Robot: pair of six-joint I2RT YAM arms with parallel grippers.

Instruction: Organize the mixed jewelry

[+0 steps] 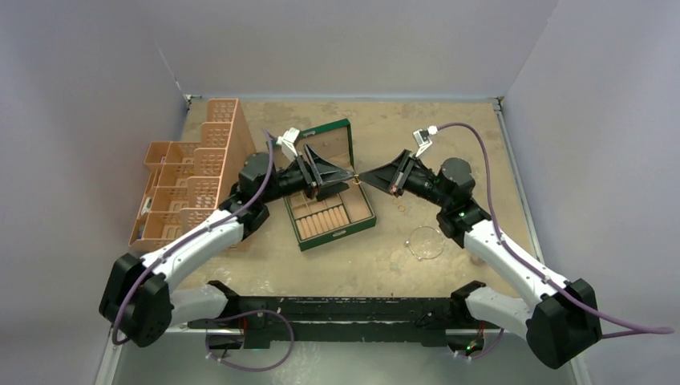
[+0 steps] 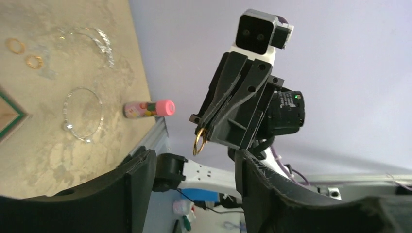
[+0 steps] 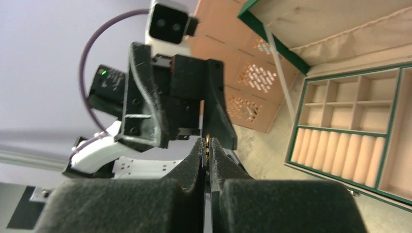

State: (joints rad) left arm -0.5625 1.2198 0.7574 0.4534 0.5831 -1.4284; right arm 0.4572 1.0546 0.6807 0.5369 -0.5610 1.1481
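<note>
Left of the green box [image 1: 339, 236] stands one tan rack [image 1: 192, 176]. Above the box the left gripper [image 1: 345, 178] hangs with its fingers apart, nose to nose with the right gripper [image 3: 206, 150], which is pinched tight on one small gold ring [image 2: 199, 142]. Right of the box, loose on the table [image 1: 377, 120], lie two more gold rings [image 2: 34, 61], one glittery chain [image 2: 99, 41], one thin wire hoop [image 2: 82, 114] and one pink cylinder [image 2: 148, 108]. Sorting looks barely begun. The box compartments [image 3: 369, 114] that show are bare, so three rings, one chain and one hoop are all yet to be placed.
</note>
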